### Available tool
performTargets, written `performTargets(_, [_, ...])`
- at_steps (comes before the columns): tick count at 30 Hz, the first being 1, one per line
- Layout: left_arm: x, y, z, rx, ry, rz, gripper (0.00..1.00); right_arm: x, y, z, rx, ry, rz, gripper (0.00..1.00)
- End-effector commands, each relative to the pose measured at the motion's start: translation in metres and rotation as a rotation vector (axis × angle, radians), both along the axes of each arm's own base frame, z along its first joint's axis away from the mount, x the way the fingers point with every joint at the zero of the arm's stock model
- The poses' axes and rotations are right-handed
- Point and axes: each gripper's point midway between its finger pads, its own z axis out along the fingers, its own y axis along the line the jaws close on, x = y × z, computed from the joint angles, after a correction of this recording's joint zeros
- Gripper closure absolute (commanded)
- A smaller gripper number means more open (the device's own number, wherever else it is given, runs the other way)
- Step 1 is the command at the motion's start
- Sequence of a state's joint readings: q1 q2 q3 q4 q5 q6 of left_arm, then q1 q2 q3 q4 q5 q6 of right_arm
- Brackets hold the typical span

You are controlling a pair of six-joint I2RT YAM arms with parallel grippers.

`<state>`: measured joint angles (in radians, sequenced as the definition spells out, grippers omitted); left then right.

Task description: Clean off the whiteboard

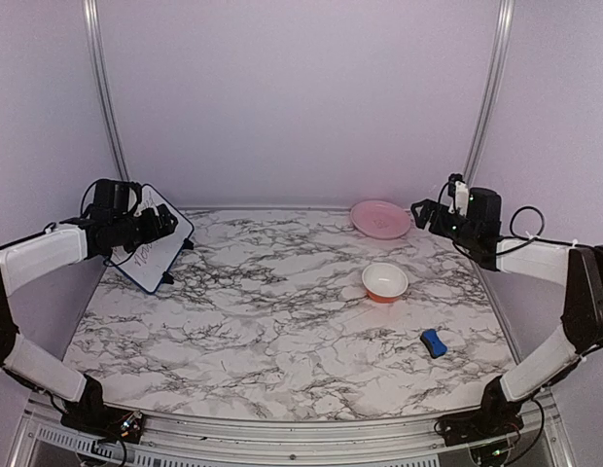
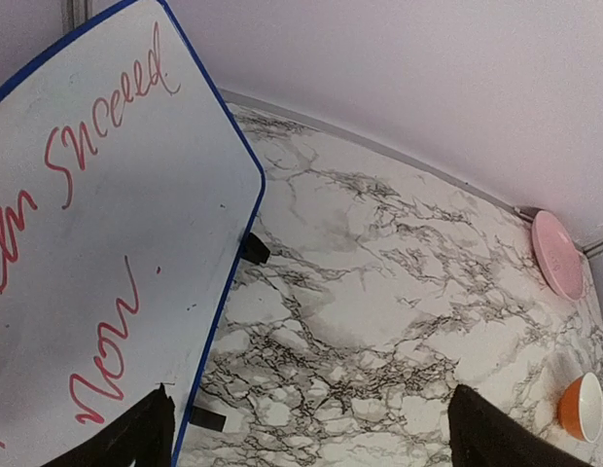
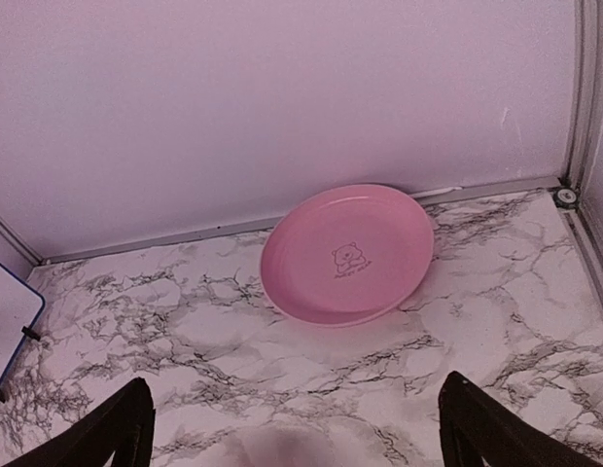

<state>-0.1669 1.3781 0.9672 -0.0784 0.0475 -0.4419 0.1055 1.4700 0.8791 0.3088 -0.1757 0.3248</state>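
**Both pincers spread, red writing still on the board**

Overhead: the blue-framed white whiteboard (image 1: 160, 251) with red handwriting stands tilted at the far left of the marble surface (image 1: 263, 321). A pink round plate (image 1: 381, 219), an orange bowl (image 1: 384, 282) and a blue eraser block (image 1: 434, 342) lie well to its right. The left pincer (image 1: 170, 222) hovers at the board's top, agape.

Right wrist: the right pincer (image 3: 292, 428), also agape, faces the plate.

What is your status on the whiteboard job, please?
Left hand and right hand open, empty. White blue-framed whiteboard stands beside left hand, red writing not erased. Small blue eraser block untouched on marble table. Nothing blocking board.
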Motion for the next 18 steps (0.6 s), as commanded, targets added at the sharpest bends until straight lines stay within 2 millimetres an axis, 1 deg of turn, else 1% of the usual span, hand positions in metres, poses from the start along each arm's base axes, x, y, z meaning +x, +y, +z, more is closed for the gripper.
performTargets(1, [-0.004,0.001,-0.011,0.060,-0.006,0.075,0.01,-0.006,0.015,-0.018,-0.058,0.024,0.014,0.02])
performTargets(3, [-0.010,-0.001,-0.020,0.077,0.017,0.098,0.01,-0.009,0.020,-0.026,-0.073,0.040,0.024,0.02])
performTargets(5, [-0.013,-0.004,-0.024,0.092,0.028,0.115,0.01,-0.014,0.026,-0.032,-0.087,0.053,0.042,0.02])
performTargets(8, [-0.015,-0.012,-0.027,0.137,0.037,0.115,0.01,-0.019,0.035,-0.037,-0.101,0.052,0.077,0.01])
performTargets(14, [-0.009,-0.023,-0.031,0.178,0.073,0.134,0.01,-0.027,0.046,-0.040,-0.118,0.024,0.134,0.01])
performTargets(18, [0.005,-0.030,-0.040,0.173,0.101,0.197,0.01,-0.028,0.050,-0.042,-0.124,0.027,0.150,0.02])
